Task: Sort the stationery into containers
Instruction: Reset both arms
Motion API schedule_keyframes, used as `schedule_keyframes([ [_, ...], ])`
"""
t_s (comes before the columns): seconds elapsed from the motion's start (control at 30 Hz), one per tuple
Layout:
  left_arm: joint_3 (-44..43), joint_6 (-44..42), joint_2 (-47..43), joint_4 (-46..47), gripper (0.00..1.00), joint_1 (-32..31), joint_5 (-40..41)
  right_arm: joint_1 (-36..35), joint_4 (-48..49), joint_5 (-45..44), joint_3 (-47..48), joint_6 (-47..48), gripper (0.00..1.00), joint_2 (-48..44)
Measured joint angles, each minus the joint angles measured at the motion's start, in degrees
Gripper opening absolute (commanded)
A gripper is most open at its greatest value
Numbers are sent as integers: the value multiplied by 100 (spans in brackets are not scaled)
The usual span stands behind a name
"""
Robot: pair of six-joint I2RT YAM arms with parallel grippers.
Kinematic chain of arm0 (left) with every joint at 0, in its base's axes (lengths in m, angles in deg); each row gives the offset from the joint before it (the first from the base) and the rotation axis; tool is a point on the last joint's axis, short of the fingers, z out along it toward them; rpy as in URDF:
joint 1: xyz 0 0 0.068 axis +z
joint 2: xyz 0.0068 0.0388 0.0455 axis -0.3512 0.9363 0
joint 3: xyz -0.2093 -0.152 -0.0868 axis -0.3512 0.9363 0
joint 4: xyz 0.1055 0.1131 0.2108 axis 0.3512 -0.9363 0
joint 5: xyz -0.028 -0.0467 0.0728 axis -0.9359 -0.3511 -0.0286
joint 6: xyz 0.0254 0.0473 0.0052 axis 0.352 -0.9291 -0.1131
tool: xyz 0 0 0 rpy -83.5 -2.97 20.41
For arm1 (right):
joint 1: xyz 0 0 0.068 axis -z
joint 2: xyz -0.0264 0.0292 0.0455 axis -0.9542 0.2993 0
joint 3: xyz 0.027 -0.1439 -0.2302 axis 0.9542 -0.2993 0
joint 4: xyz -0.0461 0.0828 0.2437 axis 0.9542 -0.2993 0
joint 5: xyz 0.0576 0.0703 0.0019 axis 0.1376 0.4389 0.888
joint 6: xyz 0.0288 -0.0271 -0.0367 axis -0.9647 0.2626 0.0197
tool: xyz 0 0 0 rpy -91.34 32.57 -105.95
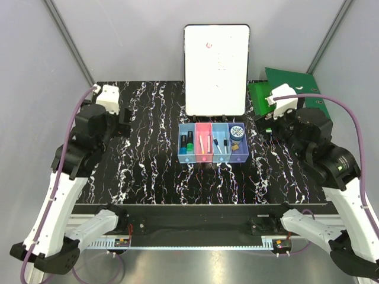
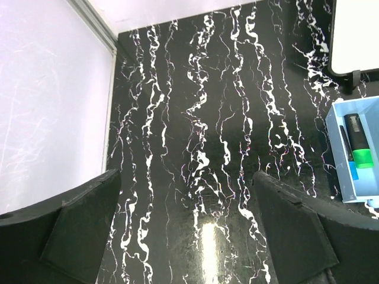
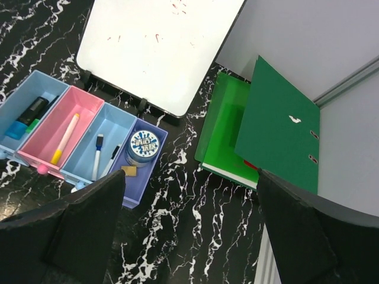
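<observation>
The four joined bins [image 1: 211, 158] stand mid-table in front of the board. The left light-blue bin holds the green-black marker [image 1: 190, 142]. The pink bin holds a yellow-ended pen [image 3: 65, 139]. The third bin holds two slim white pens [image 3: 96, 157]. The purple bin [image 3: 135, 192] holds the blue tape roll [image 3: 142, 146] and the tan block [image 3: 129, 171]. My left gripper [image 2: 186, 225] is open and empty over bare table, left of the bins; the marker [image 2: 360, 148] shows at its right edge. My right gripper [image 3: 189, 225] is open and empty, right of the purple bin.
A large white board [image 1: 215, 70] stands upright behind the bins. A green binder [image 1: 290, 89] lies open at the back right, close to my right arm; it also shows in the right wrist view [image 3: 278, 130]. Grey walls close in both sides and the back.
</observation>
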Motion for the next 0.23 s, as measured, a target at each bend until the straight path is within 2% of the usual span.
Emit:
schedule_keyframes([
  [0.23, 87, 0, -129, -50, 99, 0, 68, 0, -26, 15, -46, -197, 100, -39],
])
